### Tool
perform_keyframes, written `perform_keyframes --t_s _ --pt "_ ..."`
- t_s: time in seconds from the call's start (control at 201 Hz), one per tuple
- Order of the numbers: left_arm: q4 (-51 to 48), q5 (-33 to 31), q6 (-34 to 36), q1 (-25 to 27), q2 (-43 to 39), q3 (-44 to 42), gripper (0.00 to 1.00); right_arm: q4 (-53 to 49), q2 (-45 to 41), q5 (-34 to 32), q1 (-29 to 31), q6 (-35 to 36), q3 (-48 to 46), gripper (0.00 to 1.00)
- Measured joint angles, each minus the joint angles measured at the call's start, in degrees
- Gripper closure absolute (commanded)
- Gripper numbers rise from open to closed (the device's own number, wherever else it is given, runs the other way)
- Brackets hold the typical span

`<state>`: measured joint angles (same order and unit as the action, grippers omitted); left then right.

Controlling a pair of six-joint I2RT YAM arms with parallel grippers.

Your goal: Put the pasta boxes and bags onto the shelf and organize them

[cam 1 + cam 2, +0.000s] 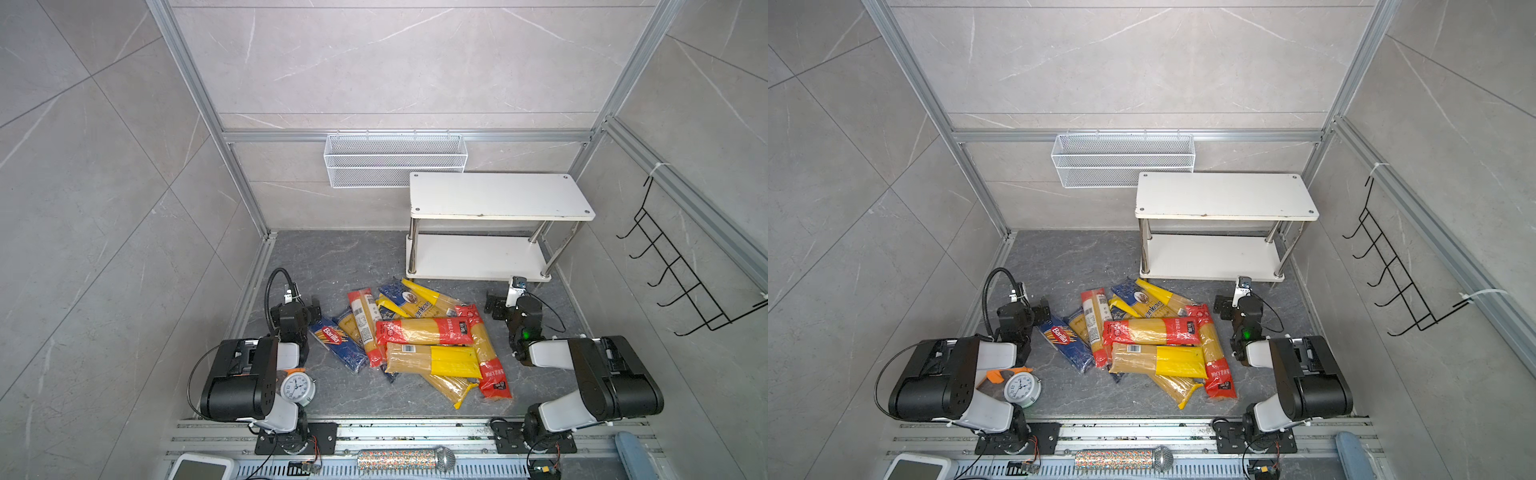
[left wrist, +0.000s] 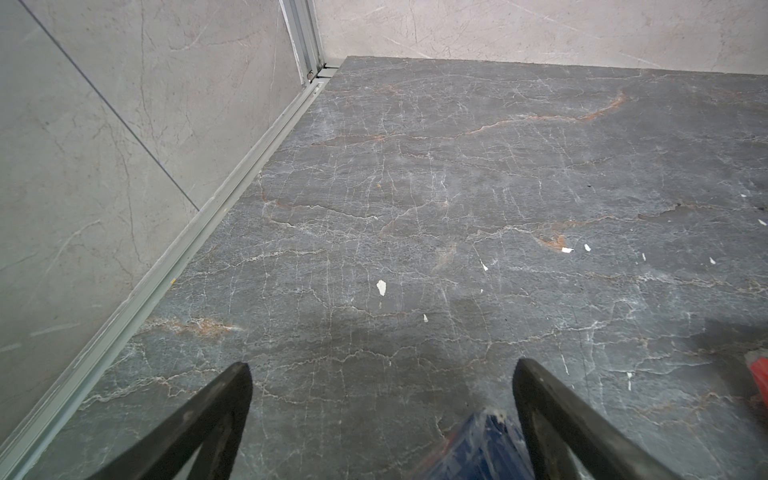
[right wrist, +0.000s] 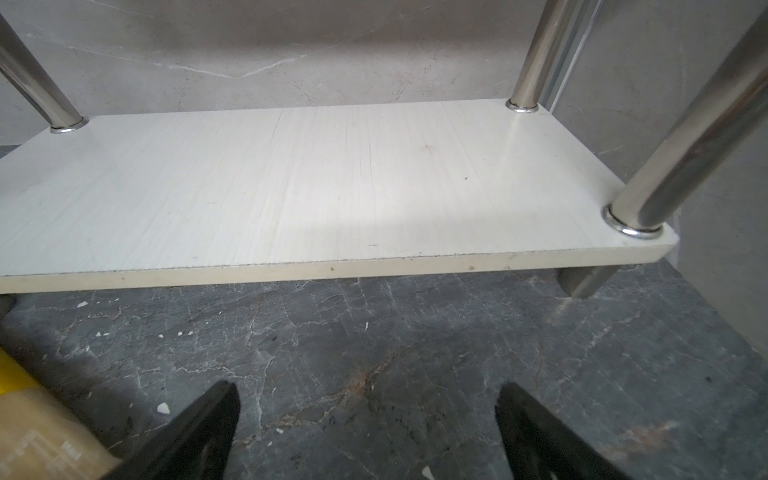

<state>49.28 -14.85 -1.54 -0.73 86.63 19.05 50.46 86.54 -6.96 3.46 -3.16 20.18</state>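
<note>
At the left, the left tool (image 2: pixel 382 365) hangs low over the dark marbled counter (image 2: pixel 457 187) with its jaws spread wide and nothing clamped. In its wrist view the end of the dark blue Barilla pack (image 2: pixel 486 449) pokes in just beside one jaw, near it but not gripped. In both top views that pack lies at the left edge of the heap, close to this tool. Toward the middle, the rest of the pasta packs (image 1: pixel 424 336) lie in a loose criss-cross pile on the counter. They are clear bags with red, yellow or blue ends, several resting on top of others, and none of them is lifted. To the right of the pile, the right tool (image 3: pixel 368 386) also stands fully open and empty, low over bare counter and facing the lower board of the shelf (image 1: pixel 498 195). The shelf stands at the back right, apart from the pile, and both of its white boards are bare in every view that shows them. As I judge it, the task has hardly begun, because no pack is on the shelf and every one still has to be picked up, carried over and laid in order. The Barilla pack looks the likeliest first pick for the left tool, though nothing is yet held.
</note>
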Motion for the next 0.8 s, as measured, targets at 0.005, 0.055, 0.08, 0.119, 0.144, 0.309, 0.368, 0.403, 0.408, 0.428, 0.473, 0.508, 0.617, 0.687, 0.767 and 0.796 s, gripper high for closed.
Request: perform_keyframes --t_s 0.005,0.055,0.08,0.119,0.144,0.309,0.368,0.403,0.408,0.428,0.473,0.508,0.617,0.687,0.767,0.796 --pt "0.00 0.00 0.00 0.00 0.00 0.00 0.00 0.00 0.00 0.00 0.00 0.00 0.00 0.00" --pt "0.00 0.00 0.00 0.00 0.00 0.00 0.00 0.00 0.00 0.15 0.00 0.00 0.00 0.00" --pt "0.00 0.00 0.00 0.00 0.00 0.00 0.00 0.02 0.00 0.17 0.00 0.02 0.00 0.00" --pt "0.00 0.00 0.00 0.00 0.00 0.00 0.00 0.00 0.00 0.17 0.00 0.02 0.00 0.00" --pt "0.00 0.00 0.00 0.00 0.00 0.00 0.00 0.00 0.00 0.13 0.02 0.04 0.00 0.00" --pt "-3.37 0.39 0.02 0.00 -1.27 0.57 0.00 -0.04 -0.46 -2.54 1.40 0.04 -0.02 0.00" --pt "-7.80 0.15 0.00 0.07 -3.56 1.84 0.00 -0.33 -1.38 -4.02 2.03 0.07 0.00 0.00" --pt "-10.10 -0.07 -0.02 0.11 -5.09 2.84 0.00 -1.20 -2.40 -5.27 2.54 0.20 0.02 0.00" --pt "-10.32 -0.09 -0.02 0.11 -5.25 2.95 0.00 -1.51 -2.67 -5.64 2.69 0.20 0.02 0.00" --pt "-11.50 -0.15 -0.02 0.11 -6.14 3.65 0.00 -2.56 -3.41 -6.54 3.06 0.20 0.17 0.00" --pt "-13.55 -0.61 -0.11 0.20 -7.96 5.11 0.00 -5.14 -5.11 -8.72 4.09 0.20 0.76 0.00" --pt "-14.80 -1.22 -0.26 0.37 -9.14 6.12 0.00 -7.65 -6.32 -10.71 5.07 0.09 1.64 0.00" --pt "-18.16 -3.21 -0.96 1.40 -11.63 8.20 0.00 -18.03 -9.20 -17.97 9.05 -2.75 6.51 0.00" --pt "-20.26 -5.03 -1.11 2.71 -12.17 8.59 0.00 -24.72 -10.67 -22.95 12.46 -3.76 9.86 0.00" --pt "-23.41 -7.48 -1.16 5.01 -12.90 8.63 0.00 -32.28 -13.20 -25.73 16.00 -4.85 12.41 0.00" --pt "-24.57 -8.44 -1.20 6.05 -13.33 8.63 0.00 -35.47 -14.45 -25.79 16.85 -5.20 13.33 0.00"
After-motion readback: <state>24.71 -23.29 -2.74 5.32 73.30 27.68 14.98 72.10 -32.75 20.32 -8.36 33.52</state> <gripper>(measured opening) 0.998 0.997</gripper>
